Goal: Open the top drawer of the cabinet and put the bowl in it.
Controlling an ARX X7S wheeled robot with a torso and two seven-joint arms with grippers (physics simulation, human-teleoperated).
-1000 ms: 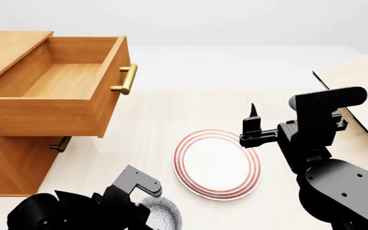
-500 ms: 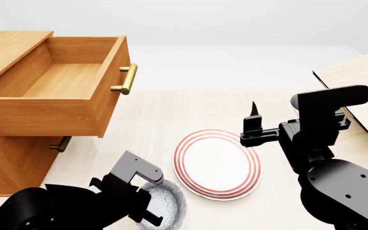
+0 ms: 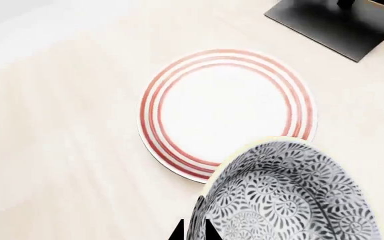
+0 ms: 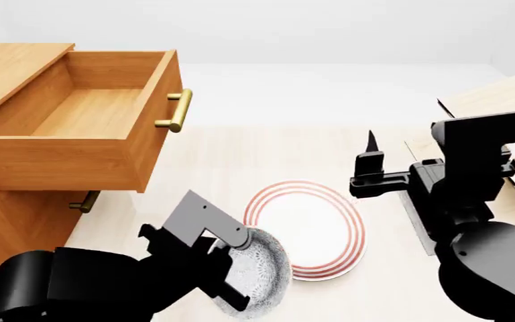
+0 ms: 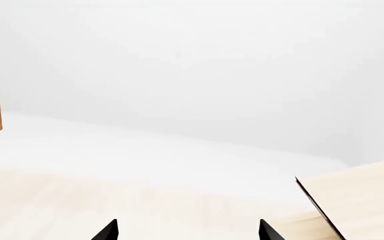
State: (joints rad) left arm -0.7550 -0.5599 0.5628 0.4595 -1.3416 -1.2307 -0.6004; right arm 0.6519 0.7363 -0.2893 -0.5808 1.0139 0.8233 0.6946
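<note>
The cabinet (image 4: 7,221) stands at the left with its top drawer (image 4: 78,114) pulled fully open, its light wood inside bare. My left gripper (image 4: 239,268) is shut on the rim of the grey-blue patterned bowl (image 4: 257,278), held low over the floor beside the plate. In the left wrist view the fingertips (image 3: 205,231) pinch the bowl's wall (image 3: 285,195). My right gripper (image 4: 371,151) is open and empty, raised to the right of the plate, pointing away; its open tips frame bare floor in the right wrist view (image 5: 186,230).
A white plate with red rings (image 4: 316,228) lies on the floor, partly covered by the bowl. A lower drawer handle (image 4: 83,201) shows under the open drawer. A pale plank rack (image 4: 499,114) stands at the right.
My left gripper has lifted the bowl up and to the right, over the plate's edge. My right arm has shifted slightly right and up.
</note>
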